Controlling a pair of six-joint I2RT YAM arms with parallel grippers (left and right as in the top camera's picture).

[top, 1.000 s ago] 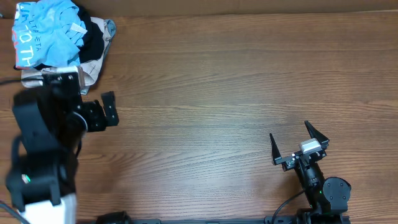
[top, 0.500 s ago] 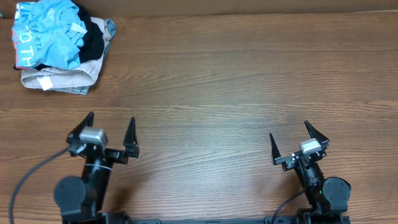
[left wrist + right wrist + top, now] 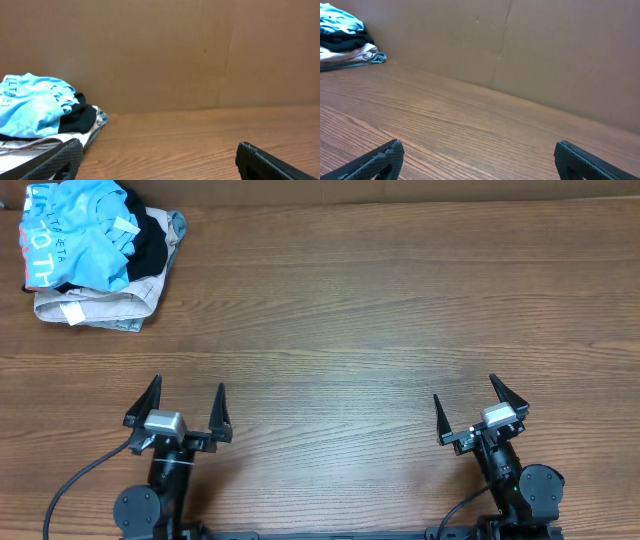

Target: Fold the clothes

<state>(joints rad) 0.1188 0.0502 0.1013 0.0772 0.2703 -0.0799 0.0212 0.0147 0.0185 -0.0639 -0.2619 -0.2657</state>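
Sky-blue T-shirt sits crumpled in the far left corner of the desk, riding on top of a small pile: black garment tucked under its right side, beige garment at the bottom with a white tag on its near edge. White lettering runs along the shirt's left side.

Down at the near edge, the left fingers stand spread wide with only bare wood between them, tips aimed at the far side and well apart from the pile. Across the desk, the right fingers are spread just as wide, holding nothing, turned slightly off square.

From the left wrist, the shirt shows at the left, bunched on the pile in front of a brown cardboard wall, with both fingers low in the corners of the view. From the right wrist, the pile is small and far off at the top left, the blue shirt just visible on it.
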